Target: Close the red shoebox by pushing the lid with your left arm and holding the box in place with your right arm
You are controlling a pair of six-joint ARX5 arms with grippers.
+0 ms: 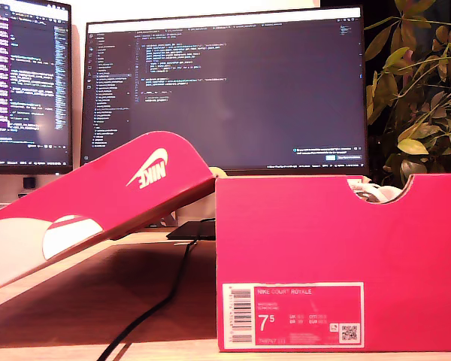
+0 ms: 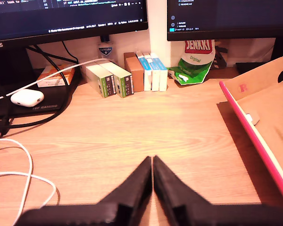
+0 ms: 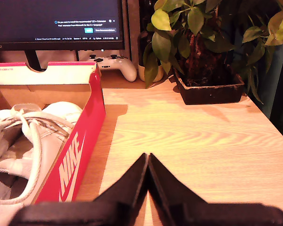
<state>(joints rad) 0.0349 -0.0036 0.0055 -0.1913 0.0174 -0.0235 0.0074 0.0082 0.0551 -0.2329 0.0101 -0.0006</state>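
Nearest, over bare wooden desk: my first gripper with jaws pressed together on nothing, pink edge of the flung-back lid just beside. Likewise my second gripper, jaws together and empty, beside the red shoebox wall, white shoe inside. Open desk ahead of both. Farther: small cartons, potted plant, monitors.
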